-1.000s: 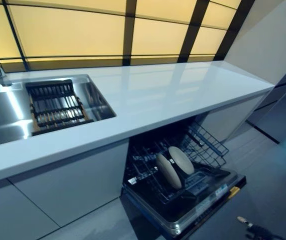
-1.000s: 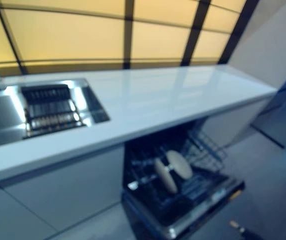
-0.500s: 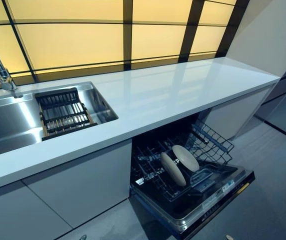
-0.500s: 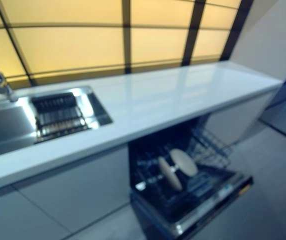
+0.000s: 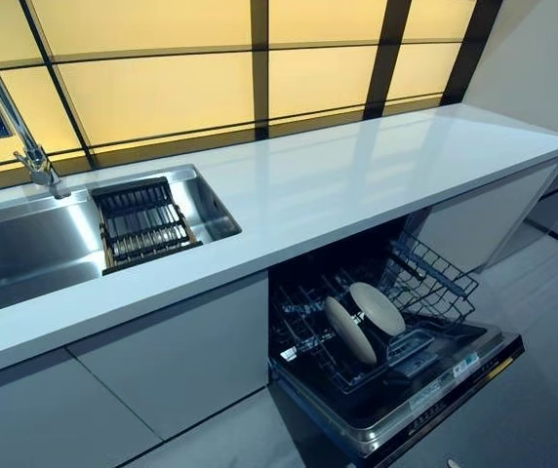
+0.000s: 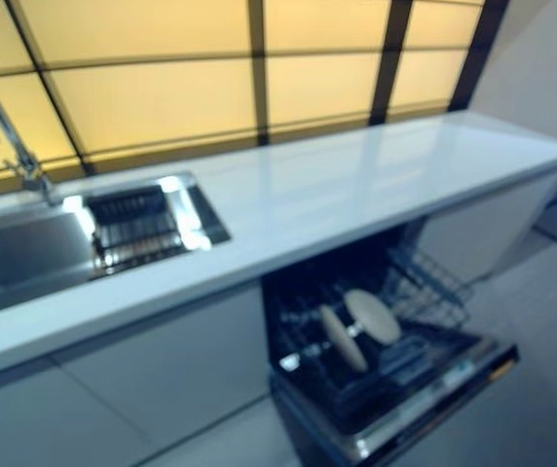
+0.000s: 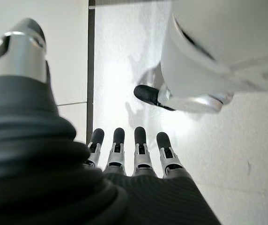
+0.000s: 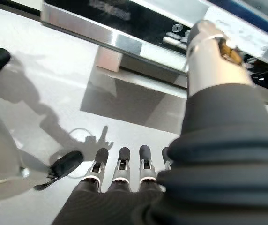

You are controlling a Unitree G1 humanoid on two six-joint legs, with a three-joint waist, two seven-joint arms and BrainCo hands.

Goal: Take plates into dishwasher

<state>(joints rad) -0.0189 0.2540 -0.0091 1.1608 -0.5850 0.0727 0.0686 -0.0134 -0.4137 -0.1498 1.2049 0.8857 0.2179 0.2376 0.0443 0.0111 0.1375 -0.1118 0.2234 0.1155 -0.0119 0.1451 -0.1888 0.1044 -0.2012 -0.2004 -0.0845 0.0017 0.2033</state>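
Two pale plates [image 5: 349, 330] [image 5: 377, 307] stand on edge side by side in the lower rack [image 5: 435, 278] of the open dishwasher [image 5: 425, 390] under the counter. They also show in the right eye view [image 6: 356, 326]. My left hand [image 7: 129, 154] hangs over the pale floor with straight fingers and holds nothing. My right hand [image 8: 124, 173] also has straight fingers and is empty, low above the floor near the dishwasher door's edge [image 8: 138, 18]. Neither hand shows in the eye views.
A long white counter [image 5: 357, 175] runs above the dishwasher. A steel sink [image 5: 25, 244] at the left holds a dark dish rack [image 5: 142, 222], with a faucet [image 5: 6, 107] behind. White cabinet fronts [image 5: 162, 361] stand left of the open door.
The camera has moved, so the whole scene has shifted right and tilted. My right hand, at the lower right edge a second ago, has left the eye views. The plates have not moved.
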